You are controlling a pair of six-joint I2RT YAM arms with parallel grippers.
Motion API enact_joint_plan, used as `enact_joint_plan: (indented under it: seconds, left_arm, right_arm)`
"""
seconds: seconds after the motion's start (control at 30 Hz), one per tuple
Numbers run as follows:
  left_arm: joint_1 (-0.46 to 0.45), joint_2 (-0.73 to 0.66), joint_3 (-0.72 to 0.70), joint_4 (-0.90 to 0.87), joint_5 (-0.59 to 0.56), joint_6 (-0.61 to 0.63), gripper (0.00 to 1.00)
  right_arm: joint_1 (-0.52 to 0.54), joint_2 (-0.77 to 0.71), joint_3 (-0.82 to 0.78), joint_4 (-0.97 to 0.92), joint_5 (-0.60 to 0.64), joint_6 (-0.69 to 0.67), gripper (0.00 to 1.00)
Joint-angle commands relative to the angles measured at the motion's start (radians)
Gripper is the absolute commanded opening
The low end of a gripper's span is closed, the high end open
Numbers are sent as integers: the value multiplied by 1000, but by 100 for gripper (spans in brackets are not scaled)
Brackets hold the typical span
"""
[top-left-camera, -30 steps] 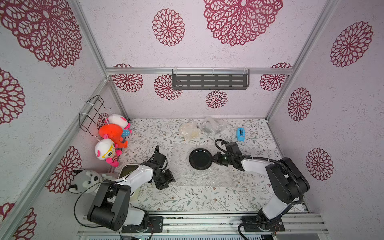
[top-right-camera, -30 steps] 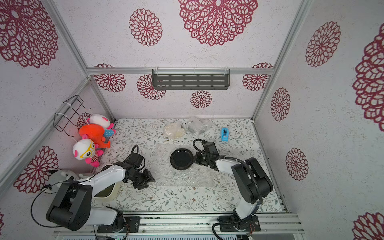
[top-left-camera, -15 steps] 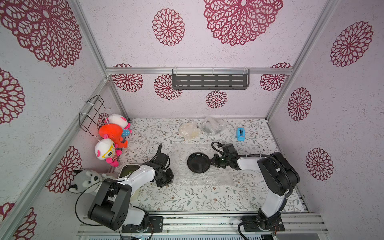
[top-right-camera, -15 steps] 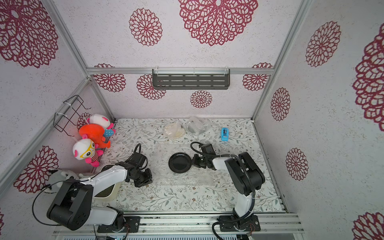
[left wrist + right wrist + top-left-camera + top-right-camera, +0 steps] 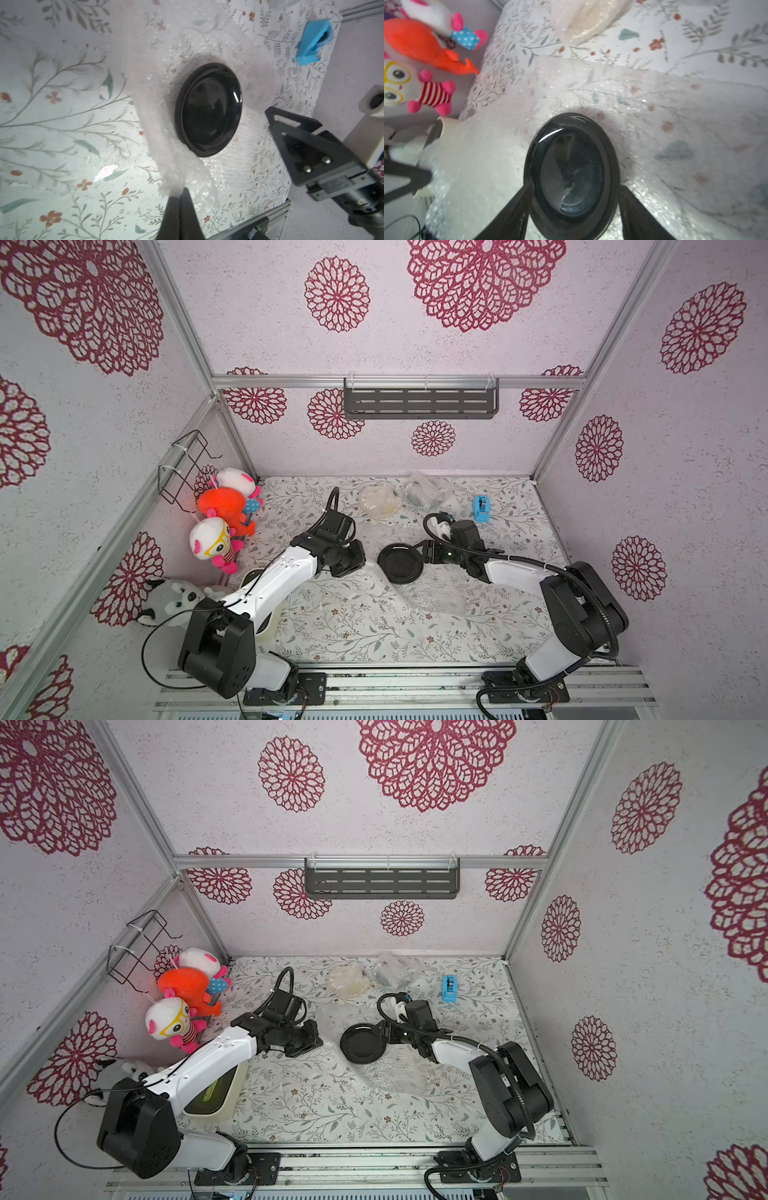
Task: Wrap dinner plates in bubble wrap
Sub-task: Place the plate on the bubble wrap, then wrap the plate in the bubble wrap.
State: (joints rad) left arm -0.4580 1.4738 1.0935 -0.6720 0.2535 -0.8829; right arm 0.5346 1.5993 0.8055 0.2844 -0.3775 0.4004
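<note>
Left gripper [image 5: 178,194] clamps limp bubble wrap [image 5: 164,149] by its edge, nine o'clock of black plate [image 5: 400,564]; right gripper [image 5: 575,186] gapes empty at three; plate likely slick, fragile.

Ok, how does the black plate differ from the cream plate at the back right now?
The black plate is bare; the cream plate is inside a bubble wrap bundle. The black plate lies mid-scene on a spread bubble wrap sheet; the cream plate sits farther back, off that sheet. The black plate lies beside the open jaws of the right gripper; no gripper is near the cream plate. Both are round and of similar size.
</note>
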Motion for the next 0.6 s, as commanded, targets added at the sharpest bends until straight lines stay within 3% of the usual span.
enact_joint_plan:
  seconds: [0.0, 0.2, 0.3, 0.33, 0.5, 0.53, 0.57]
  left_arm:
    - [-22, 69, 71, -57, 7, 10, 0]
    - [-47, 118, 112, -56, 12, -5, 0]
    - [-55, 124, 120, -52, 19, -6, 0]
    - [-57, 123, 124, -53, 23, -5, 0]
    - [-57, 125, 138, -52, 32, 6, 2]
    - [-57, 130, 146, -54, 45, 17, 10]
    - [-57, 134, 155, -56, 53, 32, 24]
  right_arm:
    - [114, -40, -9, 117, -89, -241, 68]
    - [217, 50, 55, 140, -82, -359, 68]
    - [238, 97, 104, 120, 0, -364, 63]
    - [238, 107, 116, 119, 21, -344, 58]
    - [237, 104, 116, 87, 134, -283, 12]
    - [230, 97, 107, 86, 118, -264, 6]
    - [219, 91, 98, 94, 87, -225, 0]
